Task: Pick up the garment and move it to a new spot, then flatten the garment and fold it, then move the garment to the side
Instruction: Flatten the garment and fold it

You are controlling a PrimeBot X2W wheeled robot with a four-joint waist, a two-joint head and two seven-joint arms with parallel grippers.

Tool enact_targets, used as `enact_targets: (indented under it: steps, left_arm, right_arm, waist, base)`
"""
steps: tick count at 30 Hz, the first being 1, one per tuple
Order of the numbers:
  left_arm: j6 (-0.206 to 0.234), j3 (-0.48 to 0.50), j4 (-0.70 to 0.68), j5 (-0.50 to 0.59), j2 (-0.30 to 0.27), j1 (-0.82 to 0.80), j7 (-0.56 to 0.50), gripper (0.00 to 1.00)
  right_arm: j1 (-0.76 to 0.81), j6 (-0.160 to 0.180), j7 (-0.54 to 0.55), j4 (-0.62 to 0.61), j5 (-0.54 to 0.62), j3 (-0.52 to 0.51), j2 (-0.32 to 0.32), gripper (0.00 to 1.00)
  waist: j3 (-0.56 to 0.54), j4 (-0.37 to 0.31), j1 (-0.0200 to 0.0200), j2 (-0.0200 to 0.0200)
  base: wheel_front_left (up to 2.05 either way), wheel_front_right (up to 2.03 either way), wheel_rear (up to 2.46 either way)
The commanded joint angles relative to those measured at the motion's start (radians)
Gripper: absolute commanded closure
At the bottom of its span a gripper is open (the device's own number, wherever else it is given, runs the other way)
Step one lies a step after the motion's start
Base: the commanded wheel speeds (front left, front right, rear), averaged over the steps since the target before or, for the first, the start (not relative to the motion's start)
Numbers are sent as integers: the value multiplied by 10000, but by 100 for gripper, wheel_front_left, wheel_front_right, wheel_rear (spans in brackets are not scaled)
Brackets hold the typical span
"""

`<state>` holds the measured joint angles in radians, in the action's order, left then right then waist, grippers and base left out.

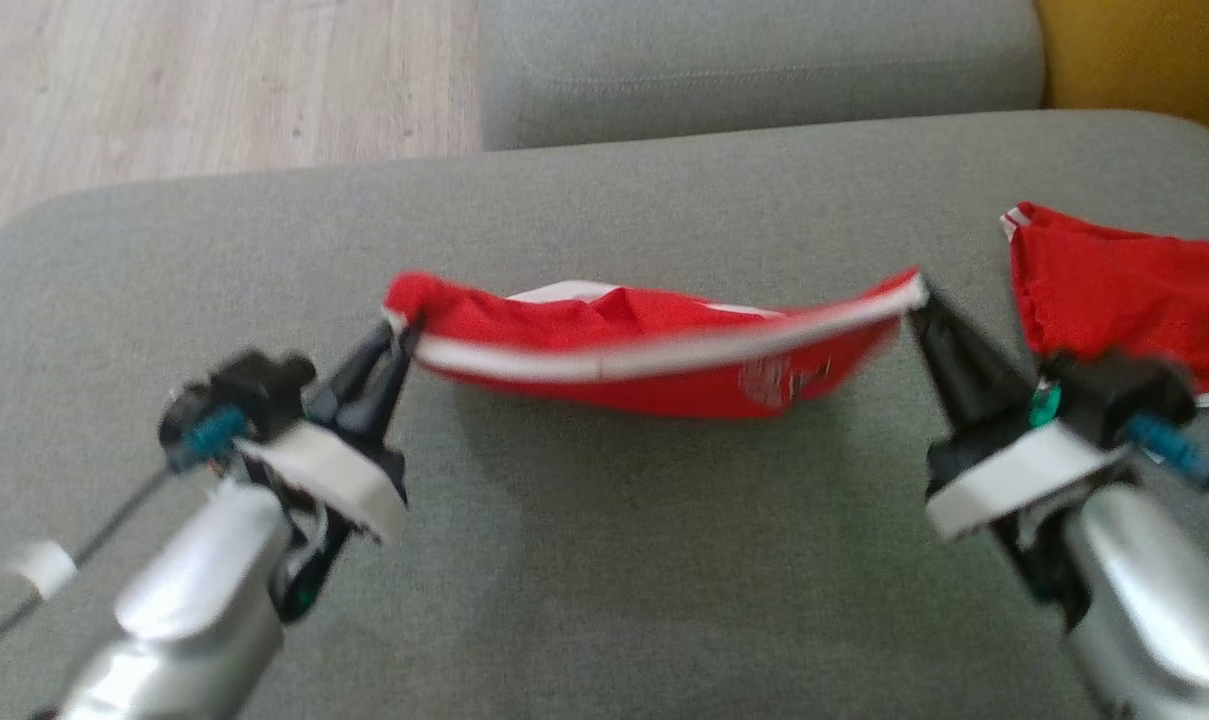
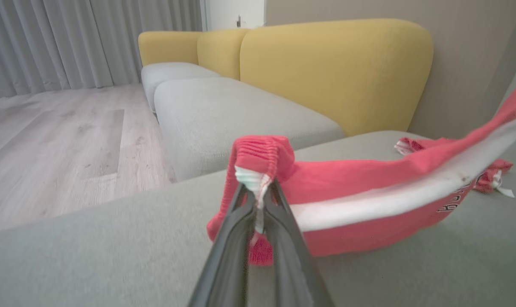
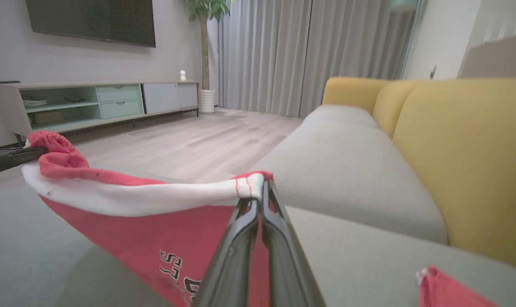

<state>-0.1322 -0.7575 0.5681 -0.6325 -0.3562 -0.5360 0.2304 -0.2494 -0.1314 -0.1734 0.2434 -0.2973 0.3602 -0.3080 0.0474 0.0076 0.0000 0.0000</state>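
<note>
Fingers of left gripper (image 1: 402, 335) and right gripper (image 1: 916, 300) clamped on opposite ends of a white-striped edge; grey seat cushion (image 1: 604, 580), over which I hold one red garment (image 1: 664, 375), sagging: light, limp, I judge best gripped at those corners.

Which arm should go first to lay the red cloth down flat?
Probably the left. The left gripper and right gripper are both shut on the garment, but the left has bare grey cushion around it, while another red garment lies beside the right.
</note>
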Motion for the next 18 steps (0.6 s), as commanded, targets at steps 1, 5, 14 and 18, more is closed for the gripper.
enact_targets:
  steps: [1,5,14,18]
  left_arm:
    - [16,577,-453,-269,-469,-863,-175,100]
    - [16,671,-1008,-762,-741,-1435,-883,100]
    - [326,1340,-2288,-1736,-1007,-2645,-2070,100]
    - [732,1858,-2800,-2223,-1043,-2471,-2005,100]
  right_arm:
    - [-675,7,114,-491,-32,89,-333,100]
    - [-1656,7,361,-808,-109,247,-693,100]
    - [-3347,7,610,-1279,-54,-163,-913,100]
    - [-3192,7,938,-1511,-215,-1010,-432,100]
  waist:
    - [-152,-47,0,0]
    - [-358,-61,0,0]
    - [-695,-46,0,0]
    - [-705,-71,0,0]
  base:
    - [0,0,0]
    - [0,0,0]
    - [0,0,0]
    - [0,0,0]
